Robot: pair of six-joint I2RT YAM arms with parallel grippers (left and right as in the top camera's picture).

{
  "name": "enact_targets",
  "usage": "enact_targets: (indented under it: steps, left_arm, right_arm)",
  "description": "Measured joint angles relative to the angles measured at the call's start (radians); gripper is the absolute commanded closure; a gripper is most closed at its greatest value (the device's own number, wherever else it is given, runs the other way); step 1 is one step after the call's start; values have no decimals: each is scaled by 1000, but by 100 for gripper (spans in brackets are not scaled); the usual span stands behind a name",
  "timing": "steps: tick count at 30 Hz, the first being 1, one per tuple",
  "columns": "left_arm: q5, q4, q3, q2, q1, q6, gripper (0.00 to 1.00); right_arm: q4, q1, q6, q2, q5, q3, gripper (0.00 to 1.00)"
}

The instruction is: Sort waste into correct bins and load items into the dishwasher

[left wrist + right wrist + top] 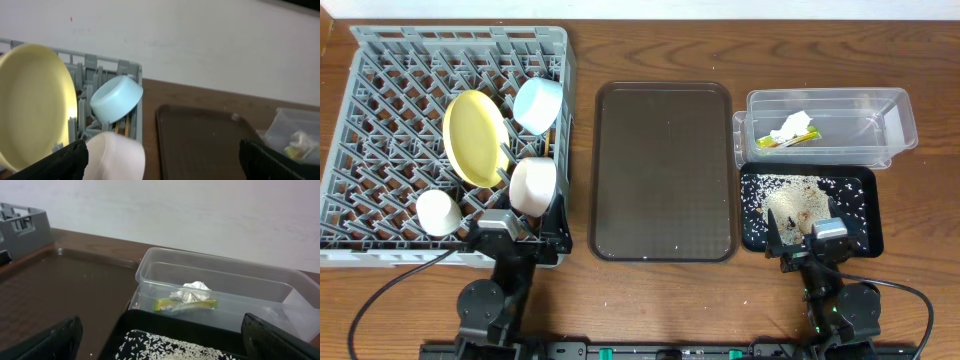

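**Sorting looks almost finished; both claws open and empty**

We judge that the task is at its last step, because every item appears to be in its place. The left claw (165,162) is spread wide and holds nothing. Directly ahead of it lies the grey dish rack (460,35), a stiff plastic grid with pegs. In the rack, the round pale yellow plate (475,138) stands on its edge ahead and to the left. The light blue bowl (538,104) lies tipped further ahead, the smooth white bowl (532,185) is just in front of the claw, and the small white cup (438,212) is to its left. Thin wooden chopsticks (122,127) seem to show under the blue bowl, but we cannot be sure.

The right claw (162,342) is also wide open and empty. Just ahead of it is the shallow black tray (865,185) with a heap of grainy rice scraps (800,200). Beyond that is the thin-walled clear tub (895,110), where the crumpled white paper (192,291) lies on the glossy wrapper (187,304).

The textured brown tray (665,170) lies between the two claws, further ahead. A few pale grains are on it and on the worktop (650,300). In our opinion, the next move is only to check these grains. They are tiny and loose, and therefore difficult for two fingers to pinch.
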Motion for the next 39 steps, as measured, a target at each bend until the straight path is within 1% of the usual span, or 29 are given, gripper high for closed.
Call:
enact_targets:
  steps: [5,11,39]
  left_arm:
    - [0,10,-78,-79,-2,45,4]
    - [1,33,-163,-89,-2,67,4]
    - [1,23,-163,-92,-2,70,3]
  right_arm:
    - [0,0,0,0,0,0,1]
    - [0,0,0,0,-2,0,1]
    - [0,0,0,0,-2,0,1]
